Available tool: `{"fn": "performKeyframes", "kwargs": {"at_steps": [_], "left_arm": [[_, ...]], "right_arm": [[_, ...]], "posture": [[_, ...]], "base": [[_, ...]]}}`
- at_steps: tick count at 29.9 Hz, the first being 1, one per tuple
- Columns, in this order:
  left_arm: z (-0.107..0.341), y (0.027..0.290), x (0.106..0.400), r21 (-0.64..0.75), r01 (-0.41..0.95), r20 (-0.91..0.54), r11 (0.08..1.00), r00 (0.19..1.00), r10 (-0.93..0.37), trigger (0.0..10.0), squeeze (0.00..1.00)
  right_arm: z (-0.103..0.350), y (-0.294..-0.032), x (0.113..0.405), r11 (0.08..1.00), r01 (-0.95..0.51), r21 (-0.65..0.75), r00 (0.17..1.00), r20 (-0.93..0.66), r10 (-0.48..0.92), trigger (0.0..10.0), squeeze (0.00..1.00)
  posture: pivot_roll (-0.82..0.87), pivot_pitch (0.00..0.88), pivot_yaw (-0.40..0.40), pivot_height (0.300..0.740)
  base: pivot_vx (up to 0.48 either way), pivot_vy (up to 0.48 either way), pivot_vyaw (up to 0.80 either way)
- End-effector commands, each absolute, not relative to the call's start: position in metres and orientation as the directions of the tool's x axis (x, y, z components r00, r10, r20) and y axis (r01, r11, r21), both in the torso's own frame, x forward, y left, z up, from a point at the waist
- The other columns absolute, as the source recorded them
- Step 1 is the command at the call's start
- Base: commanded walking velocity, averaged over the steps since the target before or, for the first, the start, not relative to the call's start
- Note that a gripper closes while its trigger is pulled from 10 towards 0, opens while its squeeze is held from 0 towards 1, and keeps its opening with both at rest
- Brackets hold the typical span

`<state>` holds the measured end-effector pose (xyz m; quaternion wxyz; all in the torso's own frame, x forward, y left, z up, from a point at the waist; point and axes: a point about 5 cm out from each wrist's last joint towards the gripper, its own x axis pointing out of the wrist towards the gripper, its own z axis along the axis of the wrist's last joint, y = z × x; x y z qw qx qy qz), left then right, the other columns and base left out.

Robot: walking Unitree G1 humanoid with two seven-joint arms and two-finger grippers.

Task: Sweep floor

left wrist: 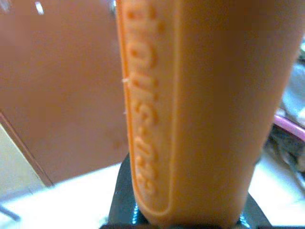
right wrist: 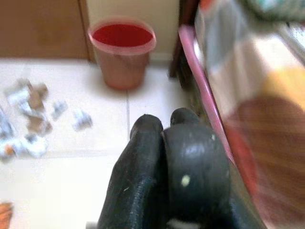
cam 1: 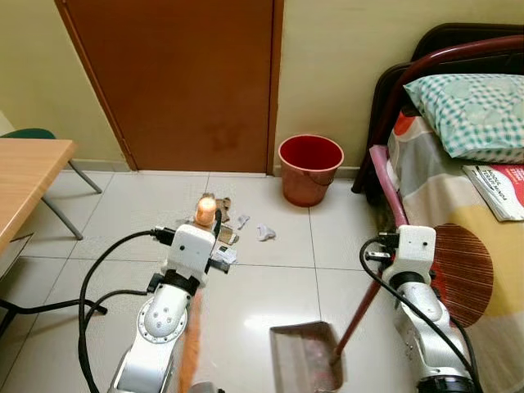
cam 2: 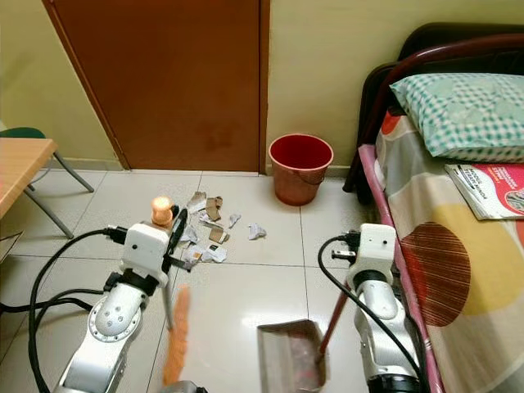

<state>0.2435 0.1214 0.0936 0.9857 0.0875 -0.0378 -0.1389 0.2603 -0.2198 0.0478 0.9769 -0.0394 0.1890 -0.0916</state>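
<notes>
Orange broom handle (cam 2: 177, 334) is being pinched by the left gripper (cam 1: 214, 237), long axis running down & back toward the robot. Paper scraps (cam 2: 210, 232) are lying just ahead of it, w/ red bucket (cam 2: 301, 169) beyond. Right gripper (right wrist: 172, 138) (fingers pressed together) is gripping the dustpan handle (cam 2: 332, 323); dustpan (cam 2: 291, 357) is sitting nearer than the scraps.

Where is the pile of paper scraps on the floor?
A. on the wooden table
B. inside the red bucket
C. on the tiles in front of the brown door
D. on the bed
C. The paper scraps lie on the white floor tiles before the brown door, to the left of the red bucket.
</notes>
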Motion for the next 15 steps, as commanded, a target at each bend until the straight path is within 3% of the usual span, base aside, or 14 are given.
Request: {"fn": "performKeyframes", "kwargs": {"at_steps": [1, 8, 15], "left_arm": [[0.096, 0.125, 0.246, 0.183, 0.257, 0.056, 0.949, 0.961, -0.271, 10.0, 0.0], [0.096, 0.134, 0.25, 0.152, 0.218, 0.051, 0.964, 0.972, -0.228, 10.0, 0.0], [0.092, 0.139, 0.247, 0.142, 0.181, 0.039, 0.973, 0.981, -0.188, 10.0, 0.0]], "right_arm": [[0.035, -0.227, 0.249, 0.977, 0.17, -0.127, 0.86, -0.464, -0.21, 10.0, 0.0], [0.035, -0.228, 0.232, 0.992, 0.043, -0.122, 0.812, -0.574, -0.106, 10.0, 0.0], [0.031, -0.231, 0.218, 0.996, 0.031, -0.085, 0.749, -0.657, -0.079, 10.0, 0.0]], "posture": [[0.0, 0.0, -0.038, 0.74], [-0.01, 0.0, -0.036, 0.74], [-0.01, 0.0, -0.036, 0.74]], "base": [[0.0, 0.0, 0.0], [0.0, 0.0, 0.0], [0.0, 0.0, 0.0]]}}
